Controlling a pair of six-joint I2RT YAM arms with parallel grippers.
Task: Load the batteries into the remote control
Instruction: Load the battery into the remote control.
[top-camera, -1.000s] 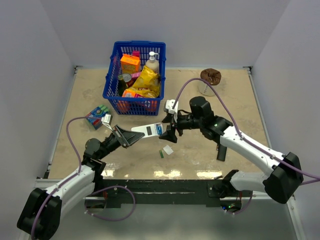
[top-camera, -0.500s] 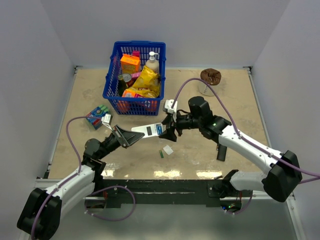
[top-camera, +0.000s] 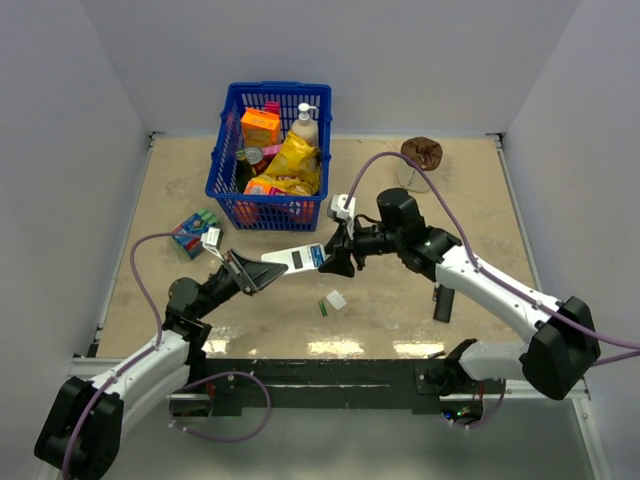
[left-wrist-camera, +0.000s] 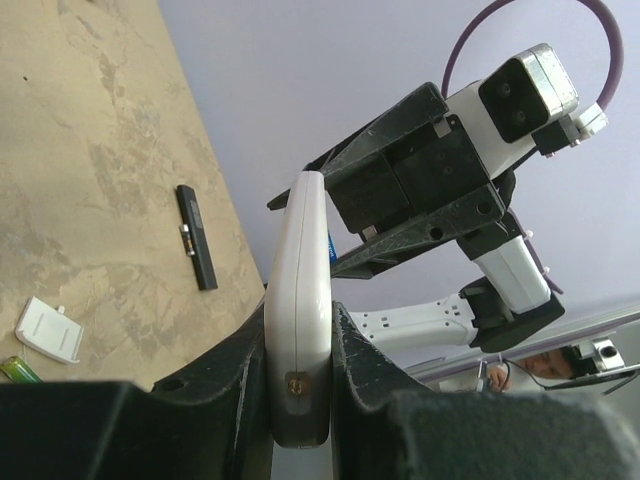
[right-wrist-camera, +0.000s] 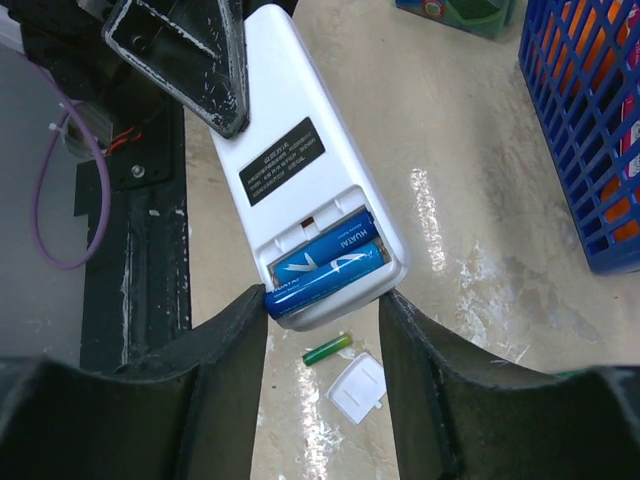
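Observation:
My left gripper (top-camera: 250, 272) (left-wrist-camera: 298, 330) is shut on the white remote control (top-camera: 295, 260) (left-wrist-camera: 300, 290) (right-wrist-camera: 290, 170) and holds it off the table. Its open compartment faces the right wrist view, with two blue batteries (right-wrist-camera: 325, 265) lying side by side in it. The nearer battery sticks out a little past the compartment's left end. My right gripper (top-camera: 335, 258) (right-wrist-camera: 322, 305) is open astride that end of the remote, and its left finger (right-wrist-camera: 235, 340) touches the protruding battery's tip. A green battery (right-wrist-camera: 328, 349) (top-camera: 323, 307) lies on the table below.
A small white cover piece (right-wrist-camera: 357, 388) (top-camera: 336, 299) (left-wrist-camera: 48, 330) lies beside the green battery. A black remote (top-camera: 442, 302) (left-wrist-camera: 196, 237) lies to the right. A blue basket (top-camera: 272, 88) of groceries stands at the back, a battery pack (top-camera: 195, 232) to its left, and a brown-topped glass (top-camera: 421, 153) at the back right.
My right gripper's jaws have narrowed around the remote's end and shifted slightly toward it. The left gripper and the remote have stayed put.

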